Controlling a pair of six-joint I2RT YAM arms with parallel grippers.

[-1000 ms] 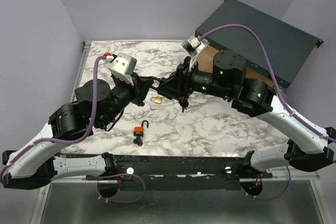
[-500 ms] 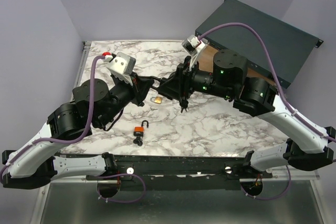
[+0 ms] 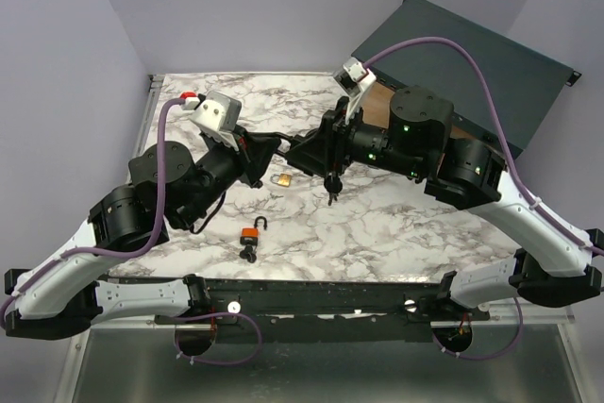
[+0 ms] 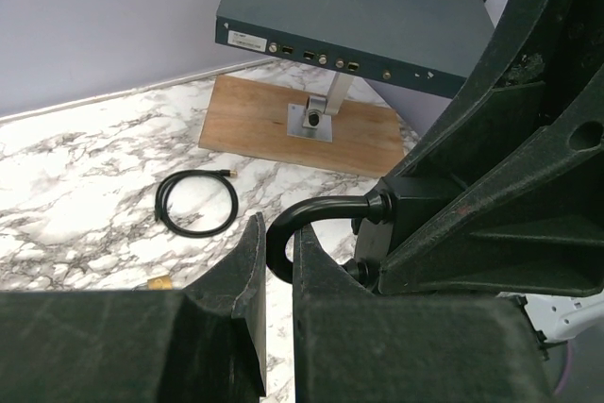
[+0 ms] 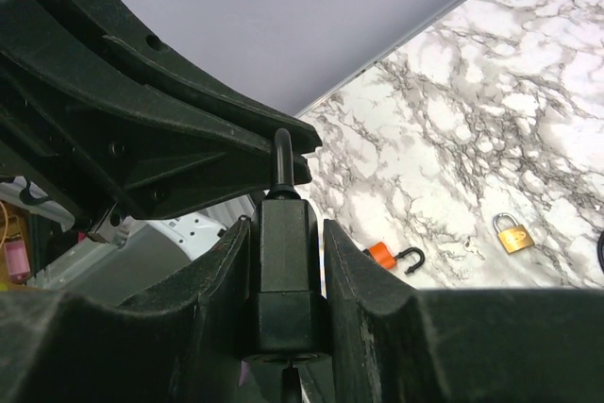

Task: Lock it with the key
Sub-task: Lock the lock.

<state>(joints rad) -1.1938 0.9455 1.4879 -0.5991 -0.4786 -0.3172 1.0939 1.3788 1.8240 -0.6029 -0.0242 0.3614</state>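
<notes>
A black padlock point(image 5: 287, 271) hangs above the table between both arms. My right gripper point(image 5: 288, 228) is shut on its square body. The lock's black shackle point(image 4: 294, 224) curves into my left gripper point(image 4: 276, 254), which is shut on it. In the top view the left gripper point(image 3: 276, 148) and right gripper point(image 3: 316, 153) meet at mid table, hiding most of the lock. A thin dark piece point(image 3: 330, 188), seemingly the key, hangs beneath the lock.
An orange padlock point(image 3: 251, 232) with an open shackle and dark keys lies near the front. A brass padlock point(image 3: 280, 178) sits under the grippers. A coiled black cable point(image 4: 196, 203), a wooden board point(image 4: 302, 125) and a dark box point(image 3: 472, 63) are at the back right.
The right wrist has tilted slightly to the right and the left wrist has edged up and left. Both grips on the black padlock are unchanged.
</notes>
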